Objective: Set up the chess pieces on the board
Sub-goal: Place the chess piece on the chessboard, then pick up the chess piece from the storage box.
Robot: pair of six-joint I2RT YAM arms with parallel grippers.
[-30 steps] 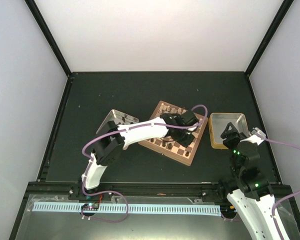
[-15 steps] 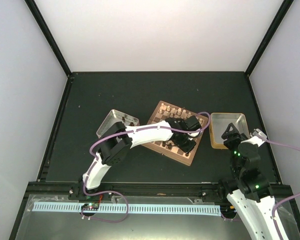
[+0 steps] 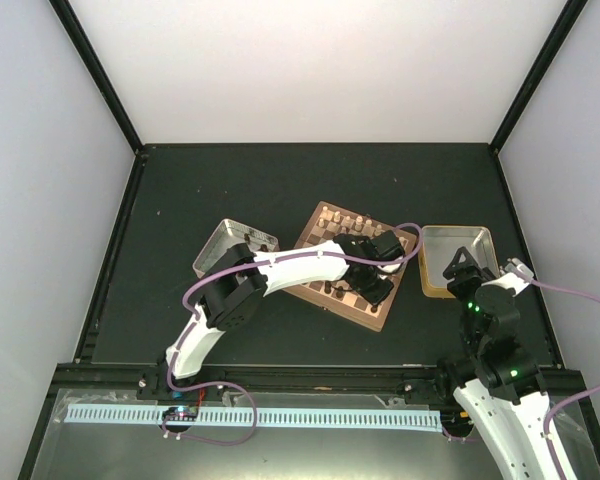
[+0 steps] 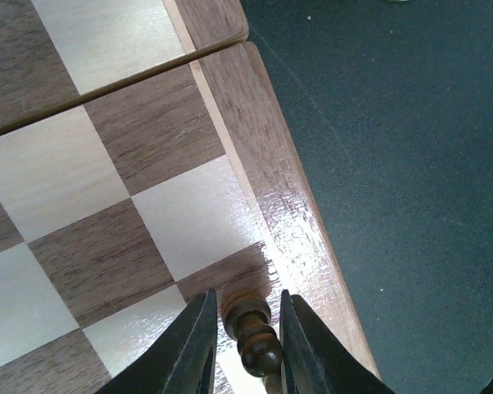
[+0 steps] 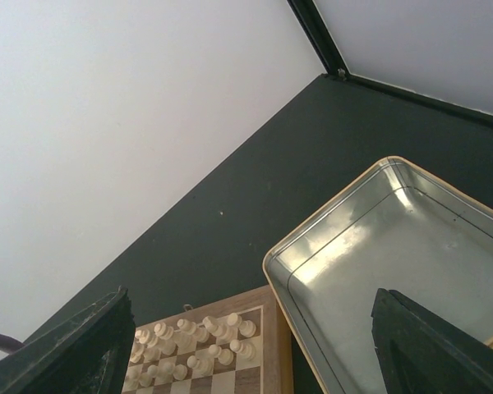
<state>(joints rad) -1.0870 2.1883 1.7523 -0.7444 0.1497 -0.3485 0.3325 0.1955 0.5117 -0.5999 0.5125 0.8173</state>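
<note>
Matte tabletop [image 3: 280,180] bears grainy checkered board [image 4: 267,168] with knobbed brown chessman [image 4: 251,330].

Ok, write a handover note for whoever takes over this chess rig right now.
Left gripper: fingers on either side of a dark pawn that seems set on a square by the board rim; can't tell whether it is gripped or released.
Right gripper: open, holding nothing, above the right tray.
Done: cream pieces lined up along the far side; a few dark ones on the near side.
Left: the other dark pieces; number unclear.
</note>
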